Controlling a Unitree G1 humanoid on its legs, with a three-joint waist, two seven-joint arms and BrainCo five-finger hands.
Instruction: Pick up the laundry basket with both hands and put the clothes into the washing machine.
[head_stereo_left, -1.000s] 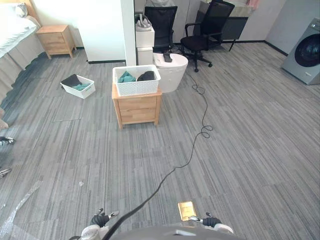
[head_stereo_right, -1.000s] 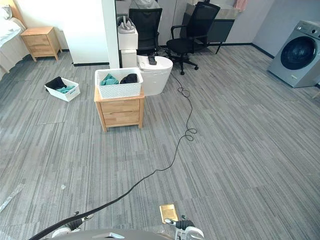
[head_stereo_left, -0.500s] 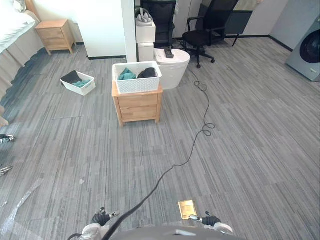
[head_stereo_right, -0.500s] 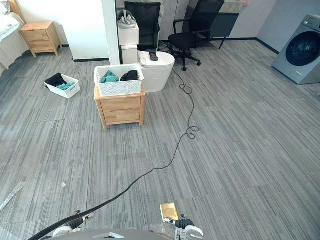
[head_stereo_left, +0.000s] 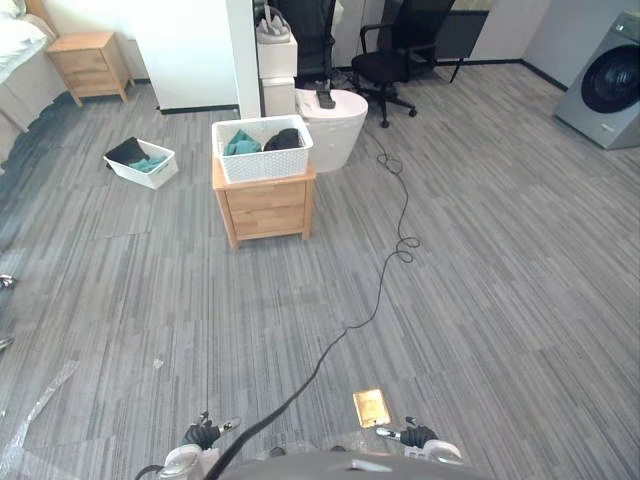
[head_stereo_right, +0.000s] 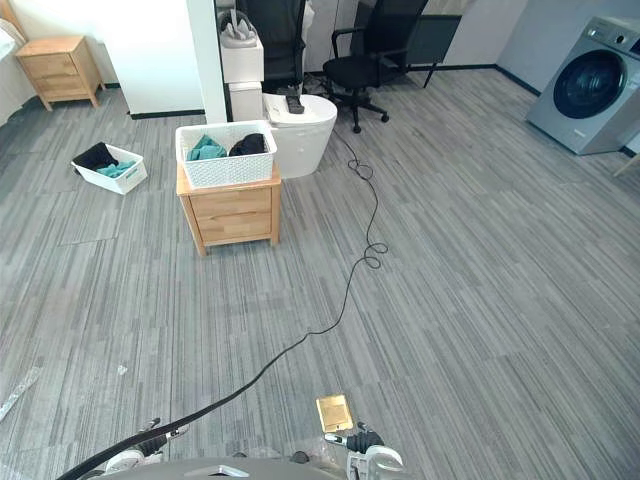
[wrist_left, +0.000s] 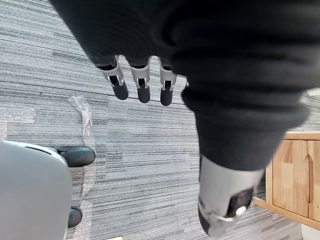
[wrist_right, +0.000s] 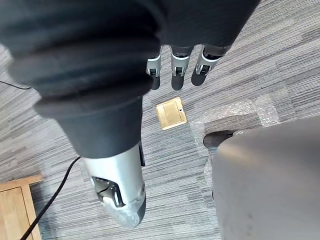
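A white laundry basket stands on a small wooden cabinet across the room, ahead and a little left. Teal clothes and black clothes lie in it. The grey washing machine with a dark round door stands at the far right. My left hand and right hand hang low at my sides, far from the basket. In the left wrist view the left hand's fingers point straight down over bare floor. The right hand's fingers do the same, holding nothing.
A small white bin with clothes sits on the floor left of the cabinet. A white toilet and black office chairs stand behind the basket, by a white pillar. A brass floor plate lies near me.
The whole picture has shifted as the camera moved, and the washing machine shows more fully at the right. Both hands still hang at my sides.
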